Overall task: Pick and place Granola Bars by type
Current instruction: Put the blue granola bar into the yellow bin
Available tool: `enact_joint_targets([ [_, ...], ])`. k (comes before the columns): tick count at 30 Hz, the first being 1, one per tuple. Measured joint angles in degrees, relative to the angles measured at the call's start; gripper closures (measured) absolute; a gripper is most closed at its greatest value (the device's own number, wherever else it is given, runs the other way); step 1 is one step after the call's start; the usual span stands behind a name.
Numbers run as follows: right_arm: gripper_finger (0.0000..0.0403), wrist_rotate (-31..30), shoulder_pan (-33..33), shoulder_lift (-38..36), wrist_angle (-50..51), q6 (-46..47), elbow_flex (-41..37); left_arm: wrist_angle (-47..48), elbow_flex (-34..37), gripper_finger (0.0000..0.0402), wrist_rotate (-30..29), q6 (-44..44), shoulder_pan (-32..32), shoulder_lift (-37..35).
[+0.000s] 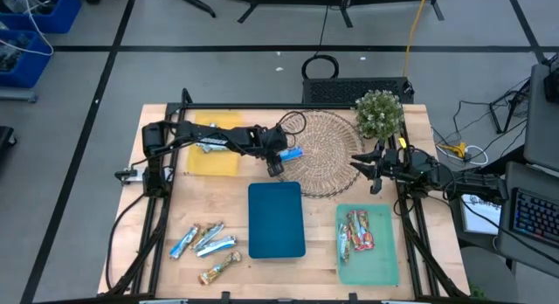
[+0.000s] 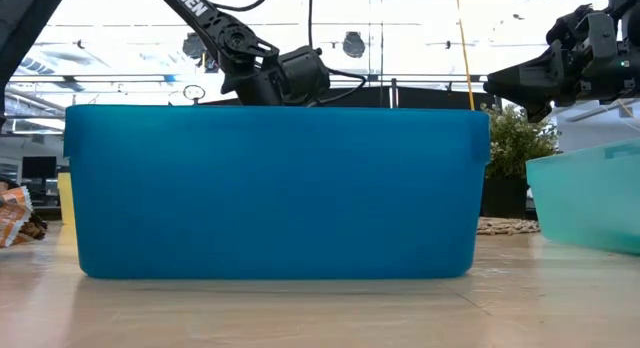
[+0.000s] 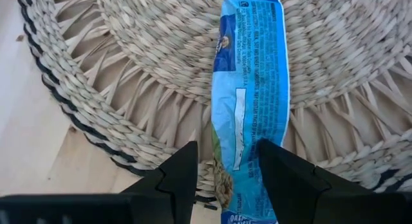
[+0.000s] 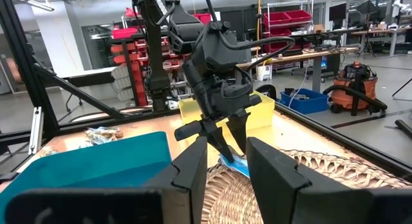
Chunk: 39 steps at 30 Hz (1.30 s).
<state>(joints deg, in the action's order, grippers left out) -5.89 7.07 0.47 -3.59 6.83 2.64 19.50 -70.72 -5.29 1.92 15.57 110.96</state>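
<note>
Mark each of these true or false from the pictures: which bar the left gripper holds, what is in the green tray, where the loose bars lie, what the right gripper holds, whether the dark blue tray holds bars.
1. The left gripper is shut on a blue granola bar over the woven mat. True.
2. The green tray holds blue bars. False: it holds red/orange bars.
3. Several loose bars lie on the table left of the dark blue tray. True.
4. The right gripper holds a bar. False: it hangs open and empty near the plant.
5. The dark blue tray is full of bars. False: the high view shows none in it.
</note>
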Motion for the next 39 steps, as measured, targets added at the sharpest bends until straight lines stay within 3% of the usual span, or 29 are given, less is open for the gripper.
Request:
enact_joint_targets([
  [19, 0.0303, 0.00, 0.00, 0.00, -0.01, 0.00, -0.01, 1.92, 0.01, 0.0231, 8.28, -0.27, 0.00, 0.00],
  [31, 0.0303, 0.00, 0.00, 0.00, -0.01, 0.00, -0.01, 1.91, 0.01, 0.0231, -6.78, -0.57, 0.00, -0.02],
  [39, 0.0303, 0.00, 0.00, 0.00, -0.01, 0.00, 0.01, 1.69, 0.01, 0.0231, -11.28, -4.84, -0.33, -0.02],
])
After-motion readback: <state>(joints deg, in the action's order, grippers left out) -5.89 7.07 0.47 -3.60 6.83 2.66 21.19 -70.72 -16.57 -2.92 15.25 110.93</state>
